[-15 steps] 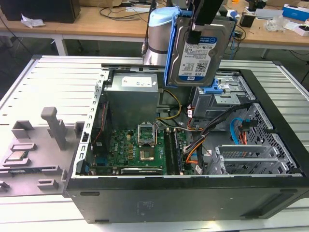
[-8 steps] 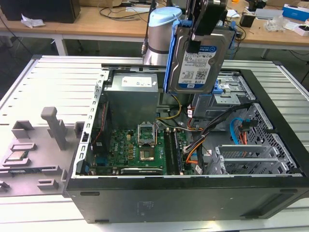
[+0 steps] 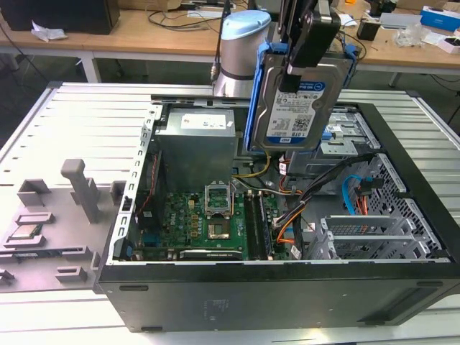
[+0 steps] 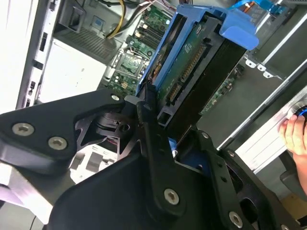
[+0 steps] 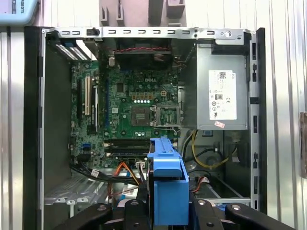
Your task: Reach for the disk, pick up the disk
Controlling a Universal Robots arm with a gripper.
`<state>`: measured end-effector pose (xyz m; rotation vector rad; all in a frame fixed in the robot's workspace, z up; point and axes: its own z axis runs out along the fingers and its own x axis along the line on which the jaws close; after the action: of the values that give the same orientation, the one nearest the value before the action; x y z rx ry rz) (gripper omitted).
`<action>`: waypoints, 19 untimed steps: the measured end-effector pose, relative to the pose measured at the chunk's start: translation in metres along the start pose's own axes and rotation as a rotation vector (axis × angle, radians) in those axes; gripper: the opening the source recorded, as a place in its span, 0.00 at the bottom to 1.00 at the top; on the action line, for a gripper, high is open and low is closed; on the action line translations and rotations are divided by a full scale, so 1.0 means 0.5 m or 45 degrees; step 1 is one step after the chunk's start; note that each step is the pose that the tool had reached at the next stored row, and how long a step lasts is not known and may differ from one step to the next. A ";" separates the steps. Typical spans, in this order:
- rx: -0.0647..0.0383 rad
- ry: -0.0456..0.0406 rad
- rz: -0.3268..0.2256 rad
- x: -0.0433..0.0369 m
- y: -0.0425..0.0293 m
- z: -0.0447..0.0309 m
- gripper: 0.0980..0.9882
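We list first the ribbed grey metal worktop (image 3: 79, 122), carrying the whole set. On it lies the open black desktop computer case (image 3: 287, 295), side panel off, with the green motherboard (image 3: 208, 223) and the grey boxed power supply (image 3: 195, 147) exposed inside.

Next, the pale blue and silver robot arm (image 3: 241, 54), standing behind the case in the exterior view.

Next, the disk (image 3: 298, 97): a flat silver metal hard drive with a white-and-blue label, framed by a blue plastic bracket. We see it held upright in the air, clear above the case's drive bay and touching nothing below it.

Next, the black end effector (image 3: 305, 50), clamped on the disk from above; in the second wrist view its black fingers (image 4: 148, 124) press the bracket's edge.

A hand (image 4: 297, 134) shows at the margin of the second wrist view.

Step in hand, by our judgement: the reach is complete and the pick-up is effectively accomplished, the disk being lifted free. What remains calls for a firm, steady grip, since the drive hangs edgewise over the cables and board.
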<state>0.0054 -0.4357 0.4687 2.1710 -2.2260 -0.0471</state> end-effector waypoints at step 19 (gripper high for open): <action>0.000 0.000 0.000 0.055 -0.002 0.006 0.30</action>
<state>0.0054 -0.4634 0.4657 2.1711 -2.2260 -0.0471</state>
